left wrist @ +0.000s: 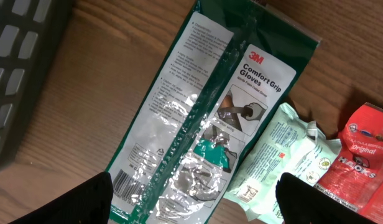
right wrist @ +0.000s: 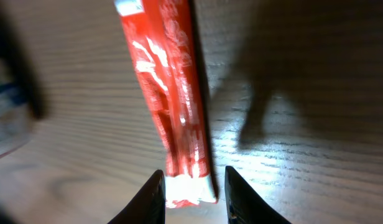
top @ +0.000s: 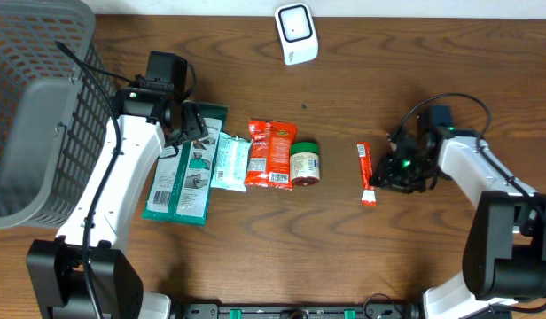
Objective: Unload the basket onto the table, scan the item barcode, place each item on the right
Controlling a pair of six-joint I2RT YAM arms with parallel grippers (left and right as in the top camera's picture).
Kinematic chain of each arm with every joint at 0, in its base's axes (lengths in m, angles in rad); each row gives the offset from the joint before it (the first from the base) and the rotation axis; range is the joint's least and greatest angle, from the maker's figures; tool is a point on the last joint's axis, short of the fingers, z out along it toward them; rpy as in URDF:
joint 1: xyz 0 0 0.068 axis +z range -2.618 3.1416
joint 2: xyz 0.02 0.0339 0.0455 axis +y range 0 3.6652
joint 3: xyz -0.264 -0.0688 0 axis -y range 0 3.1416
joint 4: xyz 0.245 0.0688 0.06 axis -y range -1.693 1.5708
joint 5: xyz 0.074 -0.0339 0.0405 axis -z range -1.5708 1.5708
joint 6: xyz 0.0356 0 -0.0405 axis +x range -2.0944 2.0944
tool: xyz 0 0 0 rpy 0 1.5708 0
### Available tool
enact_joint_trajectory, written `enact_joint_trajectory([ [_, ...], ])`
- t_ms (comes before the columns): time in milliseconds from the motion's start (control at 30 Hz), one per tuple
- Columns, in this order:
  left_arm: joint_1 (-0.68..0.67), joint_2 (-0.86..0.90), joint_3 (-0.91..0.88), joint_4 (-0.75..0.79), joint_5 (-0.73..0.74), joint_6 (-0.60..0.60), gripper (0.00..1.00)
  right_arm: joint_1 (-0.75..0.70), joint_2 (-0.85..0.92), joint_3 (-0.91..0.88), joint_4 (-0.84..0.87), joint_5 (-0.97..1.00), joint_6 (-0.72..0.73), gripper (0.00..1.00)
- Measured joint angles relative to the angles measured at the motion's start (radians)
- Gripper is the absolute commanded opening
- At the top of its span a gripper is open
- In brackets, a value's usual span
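Red stick packet (right wrist: 173, 93), one alone, lies flat on the desk (right wrist: 316, 124), its white end between the right gripper (right wrist: 194, 196) fingers; I cannot tell whether they pinch it. Left gripper (left wrist: 194, 200) gapes wide above one glove pack (left wrist: 204, 124), which lies beside one pale pouch (left wrist: 285, 162), one red bag (top: 271, 152) and one jar (top: 304, 166). One scanner (top: 296, 34) lies well apart.

Smooth white shells cover the left arm (top: 122, 168) and the right arm (top: 472, 164). The bases are black. A black boxy camera block (top: 167, 69), a looping black cable (top: 459, 97), a green light (top: 404, 164) and blunt black fingertips (right wrist: 151, 196) complete them.
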Motion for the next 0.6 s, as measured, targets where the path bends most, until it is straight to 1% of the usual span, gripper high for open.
enact_joint_trajectory([
  [100,0.000,0.000,0.000,0.000,0.000,0.000,0.84,0.038,0.000,-0.040,0.031,0.067,0.029,0.24],
  [233,0.000,0.000,0.000,0.000,0.000,0.000,0.84,0.080,-0.016,-0.067,0.094,0.101,0.061,0.19],
  [267,0.000,0.000,0.000,0.000,0.000,0.000,0.84,0.088,-0.021,-0.074,0.111,0.107,0.069,0.20],
  [500,0.000,0.000,0.000,0.000,0.000,0.000,0.84,0.114,-0.038,-0.090,0.145,0.115,0.105,0.30],
  [600,0.000,0.000,0.000,0.000,0.000,0.000,0.84,0.129,-0.040,-0.090,0.146,0.127,0.112,0.29],
])
